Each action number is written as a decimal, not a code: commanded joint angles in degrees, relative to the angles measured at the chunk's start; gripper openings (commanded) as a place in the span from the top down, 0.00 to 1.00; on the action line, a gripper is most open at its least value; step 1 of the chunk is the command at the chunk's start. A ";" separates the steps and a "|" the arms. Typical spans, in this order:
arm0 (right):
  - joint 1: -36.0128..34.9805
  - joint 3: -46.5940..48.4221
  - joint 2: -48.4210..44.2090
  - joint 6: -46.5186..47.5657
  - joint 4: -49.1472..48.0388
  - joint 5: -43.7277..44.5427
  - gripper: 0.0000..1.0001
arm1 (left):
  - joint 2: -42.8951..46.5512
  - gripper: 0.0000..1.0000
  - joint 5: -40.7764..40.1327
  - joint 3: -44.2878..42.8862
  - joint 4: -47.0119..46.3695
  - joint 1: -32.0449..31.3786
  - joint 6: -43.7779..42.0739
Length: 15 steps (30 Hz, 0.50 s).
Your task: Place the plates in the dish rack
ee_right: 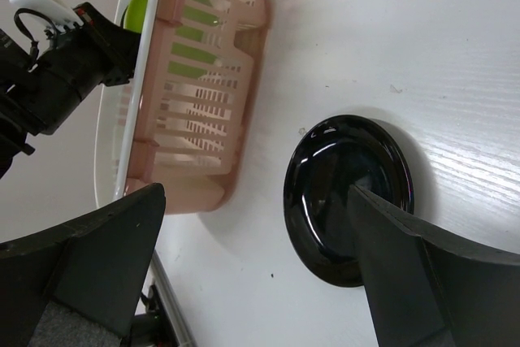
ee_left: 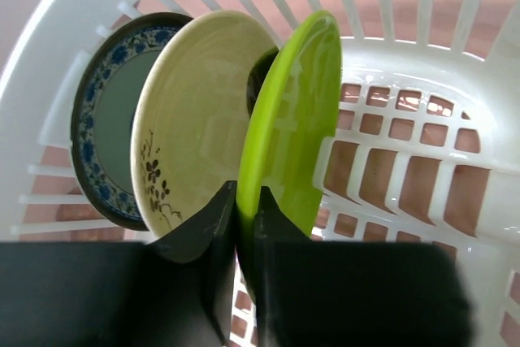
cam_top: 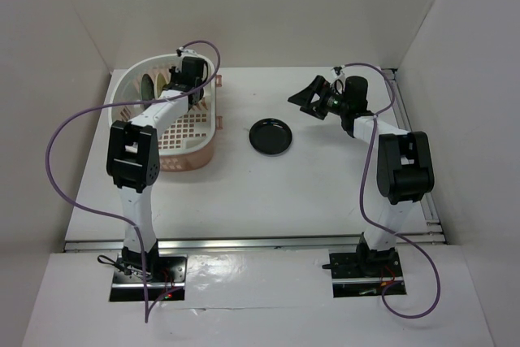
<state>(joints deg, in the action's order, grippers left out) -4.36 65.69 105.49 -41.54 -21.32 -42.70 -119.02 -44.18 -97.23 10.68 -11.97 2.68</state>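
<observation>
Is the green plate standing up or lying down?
Standing up: the green plate sits on edge in the dish rack, left fingers pinching its rim.

The dish rack point(ee_left: 422, 62) is moulded in smooth plastic; the black plate point(cam_top: 270, 136) and green plate point(ee_left: 292, 119) are finished glossy.

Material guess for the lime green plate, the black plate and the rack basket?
The lime green plate: probably plastic or melamine; thin edge, even colour, soft sheen, though glazed ceramic is possible. The black plate: glazed ceramic or hard plastic, high gloss; it shows sharp reflections. The dish rack: moulded white plastic, slightly glossy, with thin slotted walls and a grid floor.
</observation>
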 commanded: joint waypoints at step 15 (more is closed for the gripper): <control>-0.47 2.34 0.59 1.72 -3.73 -1.34 0.00 | -0.07 0.41 0.24 -0.86 -0.04 1.77 3.91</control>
<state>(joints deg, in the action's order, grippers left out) -4.36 65.69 105.49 -41.34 -21.37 -43.40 -119.04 -43.46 -97.23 11.33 -10.76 5.06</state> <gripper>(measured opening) 0.999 0.576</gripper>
